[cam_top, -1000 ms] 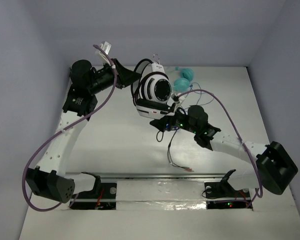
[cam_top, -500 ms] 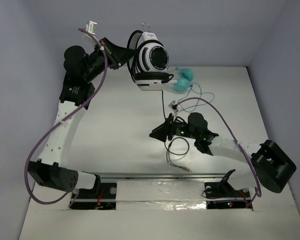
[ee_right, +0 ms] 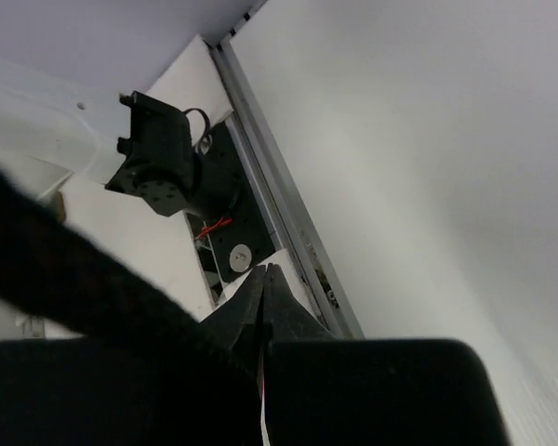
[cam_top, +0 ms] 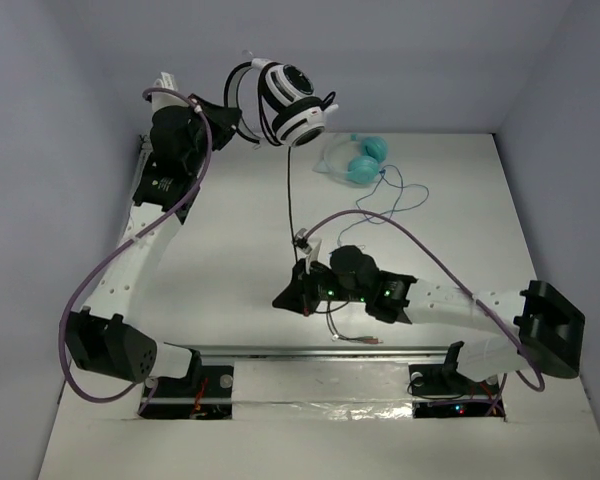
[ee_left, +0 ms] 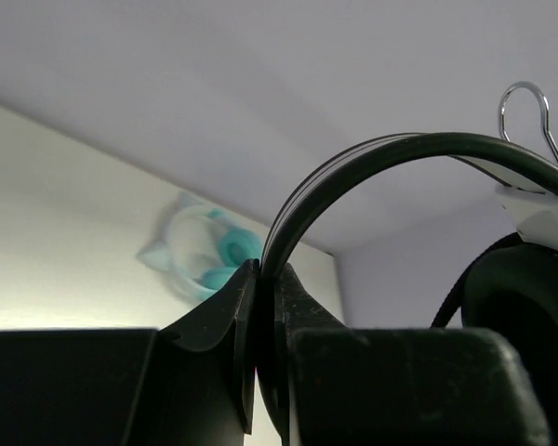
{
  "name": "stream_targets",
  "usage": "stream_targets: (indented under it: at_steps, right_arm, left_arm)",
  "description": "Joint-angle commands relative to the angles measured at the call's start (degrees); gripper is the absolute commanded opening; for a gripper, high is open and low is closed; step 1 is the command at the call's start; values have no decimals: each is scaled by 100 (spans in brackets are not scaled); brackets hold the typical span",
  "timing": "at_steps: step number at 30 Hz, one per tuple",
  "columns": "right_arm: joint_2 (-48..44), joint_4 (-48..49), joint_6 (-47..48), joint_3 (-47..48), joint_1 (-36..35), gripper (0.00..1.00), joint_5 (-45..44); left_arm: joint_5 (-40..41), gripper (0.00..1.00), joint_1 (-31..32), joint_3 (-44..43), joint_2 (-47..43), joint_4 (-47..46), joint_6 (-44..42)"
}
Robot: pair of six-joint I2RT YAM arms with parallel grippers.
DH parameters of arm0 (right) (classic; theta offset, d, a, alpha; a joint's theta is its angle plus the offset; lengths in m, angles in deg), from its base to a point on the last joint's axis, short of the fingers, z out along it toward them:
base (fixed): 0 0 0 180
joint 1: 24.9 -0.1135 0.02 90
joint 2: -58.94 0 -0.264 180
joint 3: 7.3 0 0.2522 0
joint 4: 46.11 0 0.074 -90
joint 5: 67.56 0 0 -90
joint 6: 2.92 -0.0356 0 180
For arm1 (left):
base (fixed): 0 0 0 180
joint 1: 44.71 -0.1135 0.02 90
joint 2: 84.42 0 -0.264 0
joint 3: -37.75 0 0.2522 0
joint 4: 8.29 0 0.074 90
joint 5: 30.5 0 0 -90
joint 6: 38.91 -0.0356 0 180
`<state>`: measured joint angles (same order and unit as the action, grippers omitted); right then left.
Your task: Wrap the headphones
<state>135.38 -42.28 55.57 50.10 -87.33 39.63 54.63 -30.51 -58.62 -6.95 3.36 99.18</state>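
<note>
While the headphones (cam_top: 288, 95) are being held up in the air over the far-left part of the table (cam_top: 230, 260), well clear of the surface, they're being gripped by the black headband (ee_left: 372, 158). That band is being pinched between the fingers of the left gripper (ee_left: 259, 279), so yeah, jaws clamped tight on it. This is being shown pretty clearly in the left wrist view, with one black earcup (ee_left: 521, 307) being seen off to the right and a little wire loop (ee_left: 525, 102) being seen above it.

From the earcups, the thin black cable (cam_top: 289, 190) is being pulled down in a nearly straight line to the right gripper (cam_top: 288, 297), which is being held low over the near-middle of the table. Its jaws are being pressed together too, and the cable is being led right into them, so a grip on the cable is what's being shown. The strand itself is being seen large and blurred in the right wrist view. Past the gripper, the loose tail is being shown curled on the table, with its plug end (cam_top: 372, 341) near the front rail (cam_top: 280, 352).

Further back, a small teal headset (cam_top: 355, 160) is being shown lying flat near the far wall, with its blue cord (cam_top: 395, 195) trailing beside it, well apart from both grippers.
</note>
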Motion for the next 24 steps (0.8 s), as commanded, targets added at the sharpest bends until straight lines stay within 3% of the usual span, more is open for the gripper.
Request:
stream_targets:
  at_steps: [1,4,10,15,21,24]
  right_arm:
    - [142,-1147,197,732,-277,0,-716]
    - [99,-2376,338,1444,-532,0,-1103]
    - [-129,-4487,865,2823,-735,0,-1559]
    - [-235,-5580,1498,3572,-735,0,-3129]
    - [-341,-5880,1955,4143,10,0,-3547]
    - [-376,-5854,2148,4145,510,0,-3503]
  left_arm:
    - [1468,0,162,17,-110,-248,-123]
    - [2785,0,548,-1,66,209,-1148]
    - [3877,0,1329,87,663,1201,-2471]
    - [3941,0,1832,841,585,1572,-3280]
    - [3457,0,2349,1878,260,1757,-3500]
    - [2836,0,2544,2309,-82,1705,-3667]
